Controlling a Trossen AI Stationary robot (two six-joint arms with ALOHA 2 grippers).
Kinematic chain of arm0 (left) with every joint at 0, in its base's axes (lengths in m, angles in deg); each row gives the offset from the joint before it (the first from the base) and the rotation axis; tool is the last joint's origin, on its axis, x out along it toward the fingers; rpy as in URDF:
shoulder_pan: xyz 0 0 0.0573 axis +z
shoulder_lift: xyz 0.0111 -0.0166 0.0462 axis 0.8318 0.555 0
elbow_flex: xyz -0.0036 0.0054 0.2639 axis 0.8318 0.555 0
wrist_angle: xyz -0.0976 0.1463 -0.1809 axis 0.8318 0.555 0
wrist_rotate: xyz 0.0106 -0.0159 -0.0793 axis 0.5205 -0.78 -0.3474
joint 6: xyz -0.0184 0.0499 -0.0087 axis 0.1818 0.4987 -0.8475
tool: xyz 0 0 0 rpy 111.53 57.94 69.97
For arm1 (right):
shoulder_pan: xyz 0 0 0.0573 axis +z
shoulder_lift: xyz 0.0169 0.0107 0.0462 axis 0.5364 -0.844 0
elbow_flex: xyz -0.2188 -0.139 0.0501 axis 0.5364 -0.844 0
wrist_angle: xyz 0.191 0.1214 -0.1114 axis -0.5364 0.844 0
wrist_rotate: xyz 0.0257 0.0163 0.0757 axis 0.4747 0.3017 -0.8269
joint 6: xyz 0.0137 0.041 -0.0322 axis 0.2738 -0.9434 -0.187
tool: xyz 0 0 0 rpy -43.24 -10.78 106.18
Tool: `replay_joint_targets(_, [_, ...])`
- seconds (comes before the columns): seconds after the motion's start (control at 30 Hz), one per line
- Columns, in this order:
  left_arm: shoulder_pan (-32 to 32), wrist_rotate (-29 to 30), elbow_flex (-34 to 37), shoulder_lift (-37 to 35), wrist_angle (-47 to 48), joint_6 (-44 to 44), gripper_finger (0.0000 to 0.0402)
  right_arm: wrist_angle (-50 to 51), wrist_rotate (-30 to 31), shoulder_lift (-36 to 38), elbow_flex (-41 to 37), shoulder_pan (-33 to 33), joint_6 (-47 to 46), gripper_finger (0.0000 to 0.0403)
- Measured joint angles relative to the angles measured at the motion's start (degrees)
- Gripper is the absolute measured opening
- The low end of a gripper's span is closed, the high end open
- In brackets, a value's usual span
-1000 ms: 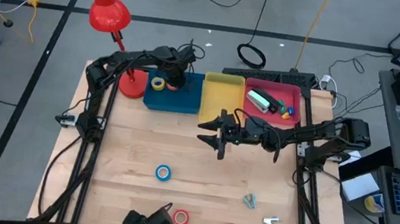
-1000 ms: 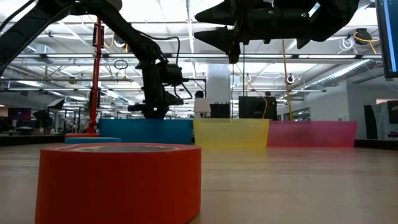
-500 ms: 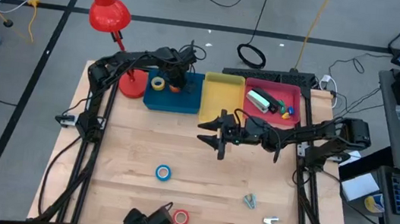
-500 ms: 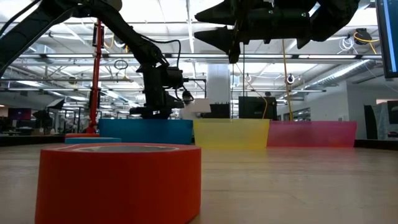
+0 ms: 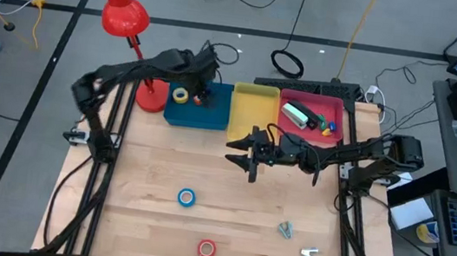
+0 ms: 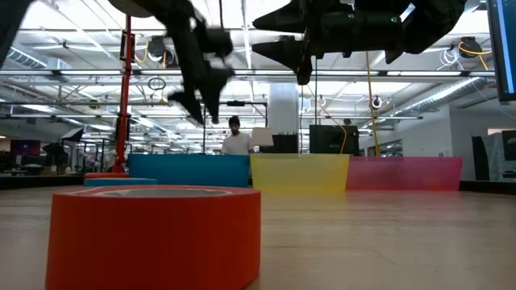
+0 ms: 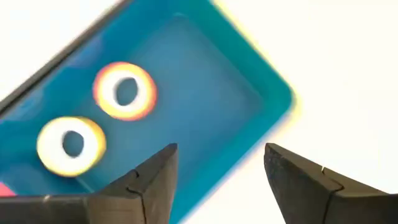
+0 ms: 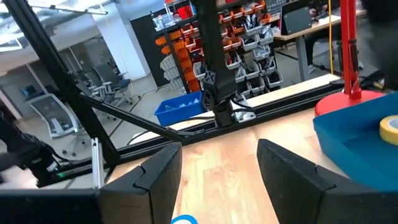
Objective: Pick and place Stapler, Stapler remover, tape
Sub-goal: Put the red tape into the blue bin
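Two tape rolls, yellow [image 5: 180,96] and orange [image 5: 199,100], are lying in the blue bin [image 5: 212,117], so sorting looks underway. The blue roll [image 5: 186,197] and red roll [image 5: 207,249] are waiting on the counter [image 5: 144,179], well apart from the bin. The left gripper [image 5: 204,64] is hovering over the bin, fingers apart and empty. The right gripper [image 5: 239,151] is hanging mid-counter, fingers apart, nothing held. A red lamp [image 5: 124,10] is standing behind; cables are trailing across the floor.

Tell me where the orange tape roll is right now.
In the high view the orange tape roll lies inside the blue bin at the table's far left, right beside the yellow roll, below the open left gripper.
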Motion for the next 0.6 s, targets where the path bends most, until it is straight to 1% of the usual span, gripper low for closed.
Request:
replay_joint_targets(0.13, [-8.2, 0.2, 0.0, -7.8, 4.3, -0.1, 0.0239, 0.2, -0.1, 0.0, 0.0, 0.0, -7.9, 0.0201])
replay_joint_targets(0.2, [-13.1, 0.7, 0.0, -10.8, 6.8, -1.7, 0.0239, 0.4, -0.2, 0.0, 0.0, 0.0, -12.3, 0.0201])
replay_joint_targets(0.3, [-21.1, 4.1, 0.0, -14.1, 10.5, -5.5, 0.0239, 0.6, -0.2, 0.0, 0.0, 0.0, -17.4, 0.0201])
replay_joint_targets(0.43, [-31.7, 9.5, 0.0, -15.7, 14.3, -14.3, 0.0239, 2.8, -0.2, 0.0, 0.0, 0.0, -19.5, 0.0201])
replay_joint_targets(0.6, [-43.9, 12.9, 0.0, -15.4, 14.2, -22.1, 0.0239, 2.7, -0.2, 0.0, 0.0, 0.1, -19.7, 0.0201])
